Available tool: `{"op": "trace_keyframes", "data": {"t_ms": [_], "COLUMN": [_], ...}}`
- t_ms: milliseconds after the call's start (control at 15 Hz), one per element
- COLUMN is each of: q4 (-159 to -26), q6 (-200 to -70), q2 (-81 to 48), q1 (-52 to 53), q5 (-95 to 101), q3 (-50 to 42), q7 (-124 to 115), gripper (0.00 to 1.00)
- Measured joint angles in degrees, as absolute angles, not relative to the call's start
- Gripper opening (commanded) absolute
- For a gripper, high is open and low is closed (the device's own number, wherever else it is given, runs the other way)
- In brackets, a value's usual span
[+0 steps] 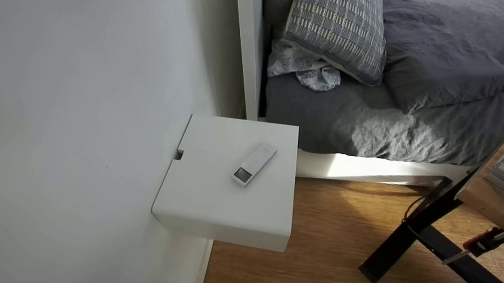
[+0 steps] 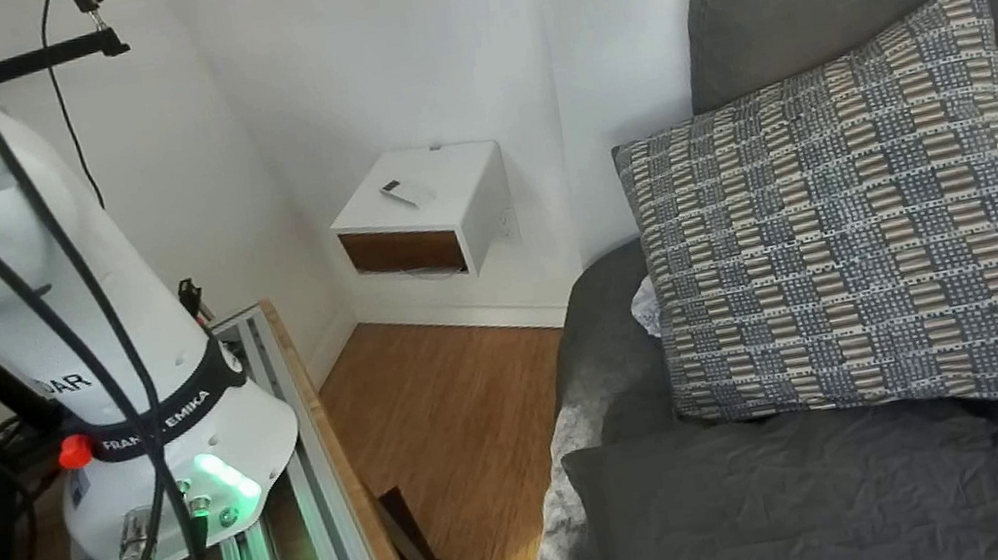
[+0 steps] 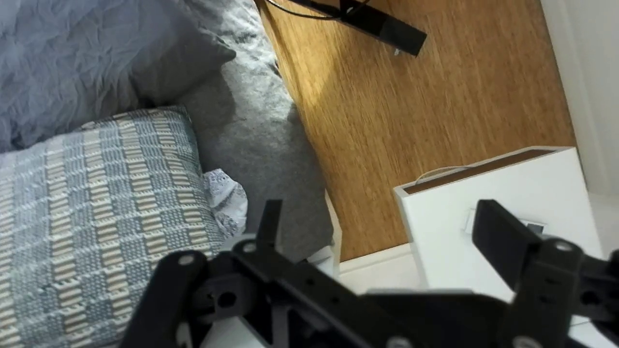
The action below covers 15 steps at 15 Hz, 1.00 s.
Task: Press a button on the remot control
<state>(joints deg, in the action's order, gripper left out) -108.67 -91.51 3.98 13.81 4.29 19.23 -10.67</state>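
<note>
Gripper (image 3: 379,217) in wrist view only: fingers (image 3: 500,237) spread wide, well apart from the remote (image 1: 255,163), which lies flat on the white worktop (image 1: 205,184), nearer front edge than wall edge, pale end twd front corner by the bed (image 1: 360,102). Remote's whole in both exterior views; wrist cam has it partly hidden behind a finger. Brown compartment (image 2: 403,251) under front edge: plain in an exterior view, a sliver w/ wrist cam. Arm (image 2: 139,310): only in an exterior view.
</note>
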Motion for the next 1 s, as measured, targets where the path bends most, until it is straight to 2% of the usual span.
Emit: {"op": "trace_keyframes", "data": {"t_ms": [333,667,1000], "q4": [-104.5,-98.4,-94.4], "q6": [-94.9,-94.7,-93.7], "q2": [-8.4,-19.0,-23.6], "q1": [19.7,28.2,32.7], "q5": [9.2,22.1,27.3], "q3": [21.5,22.0,22.0], "q7": [-6.1,-5.7,-5.6], "gripper": [1.0,1.0,1.0]}}
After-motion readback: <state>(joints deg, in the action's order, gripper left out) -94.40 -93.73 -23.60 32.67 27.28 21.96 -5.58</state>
